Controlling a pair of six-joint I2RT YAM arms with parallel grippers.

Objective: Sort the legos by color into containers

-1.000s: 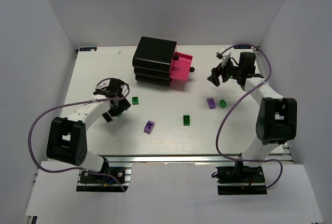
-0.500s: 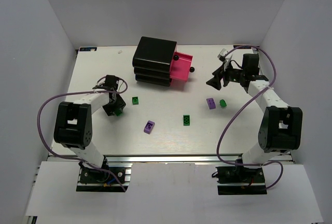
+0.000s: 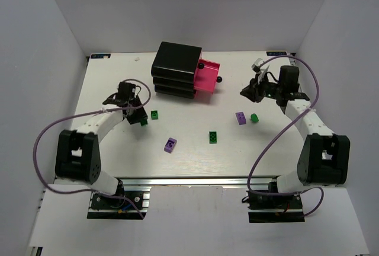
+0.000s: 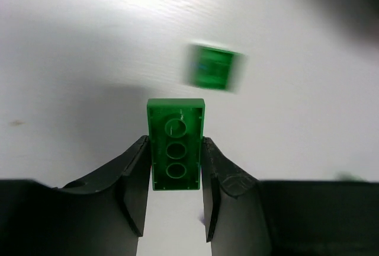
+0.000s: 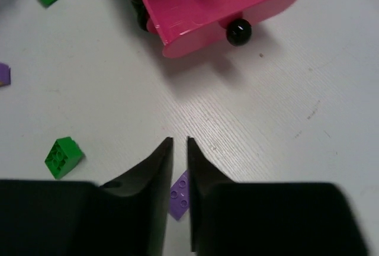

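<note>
1. Left claw (image 4: 174,167): fingers closed onto a dark green studded plastic brick (image 4: 175,144), gripped across its narrow sides, hollow underside toward the wrist camera. About half the brick sticks out past the fingertips. Grip looks square, not skewed.
2. Just beyond the held brick, a second dark green brick (image 4: 214,67) lies on the white table (image 4: 71,42), blurred in the wrist view. In the top view it sits just beside the left claw (image 3: 137,118), at (image 3: 154,114).
3. Right claw (image 5: 179,149): fingers almost touching, nothing between them. It hangs over the table near a purple brick (image 5: 180,194) and a bright green brick (image 5: 63,157).
4. Target: open magenta-pink plastic drawer (image 3: 207,78) with a black round knob (image 3: 218,80), pulled out of the lower part of the glossy black cabinet (image 3: 176,69). Its floor shows empty in the right wrist view.
5. Judgement, next move: lift the held brick well clear of the neighbouring green one before travelling, to avoid knocking it.
6. Judgement: carry over the drawer's rim, release low and central so the brick does not bounce out.
7. Remaining on table: another purple brick (image 3: 170,144) and another green brick (image 3: 213,137), near the front.
</note>
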